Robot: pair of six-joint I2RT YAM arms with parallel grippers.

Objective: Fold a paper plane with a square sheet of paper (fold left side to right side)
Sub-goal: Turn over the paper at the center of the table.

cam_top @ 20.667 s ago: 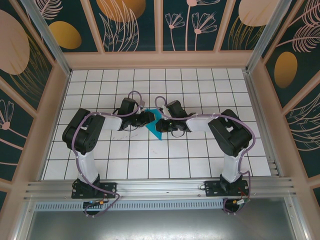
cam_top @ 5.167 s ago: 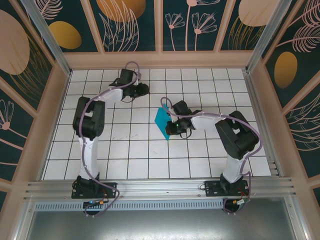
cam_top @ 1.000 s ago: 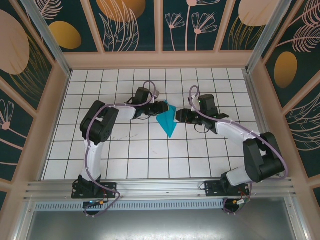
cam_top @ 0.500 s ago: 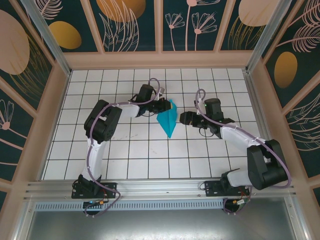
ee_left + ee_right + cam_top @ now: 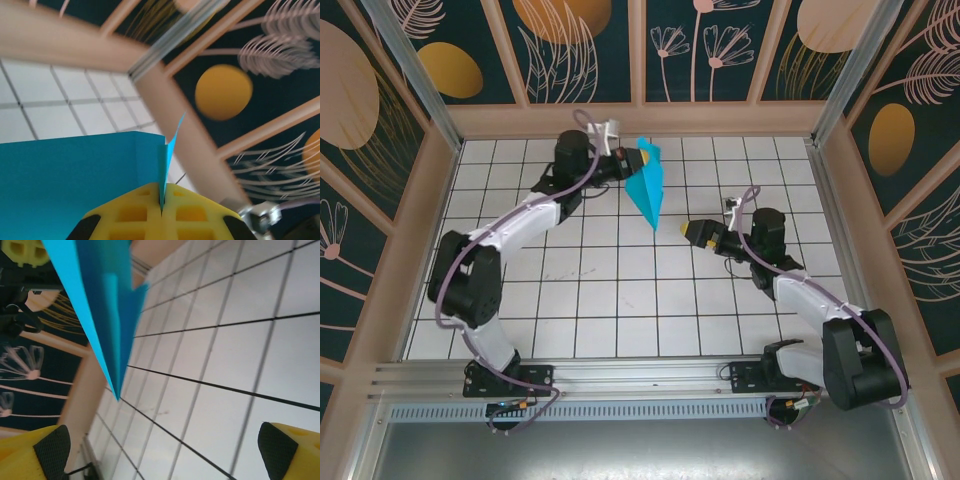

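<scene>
We found the left fingers [image 5: 642, 157] pinched shut on the paper plane [image 5: 648, 192], hanging nose-down above the far side of the desk [image 5: 600, 300], the right fingers [image 5: 696, 230] spread wide and empty; so slight a pinch could let it slip.

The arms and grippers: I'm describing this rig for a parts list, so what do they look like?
Both the left arm and the right arm have white links between bulky black joints, with a lilac cable looped along each. The left gripper and the right gripper carry yellow fingers with square cut-outs and black pads.
</scene>
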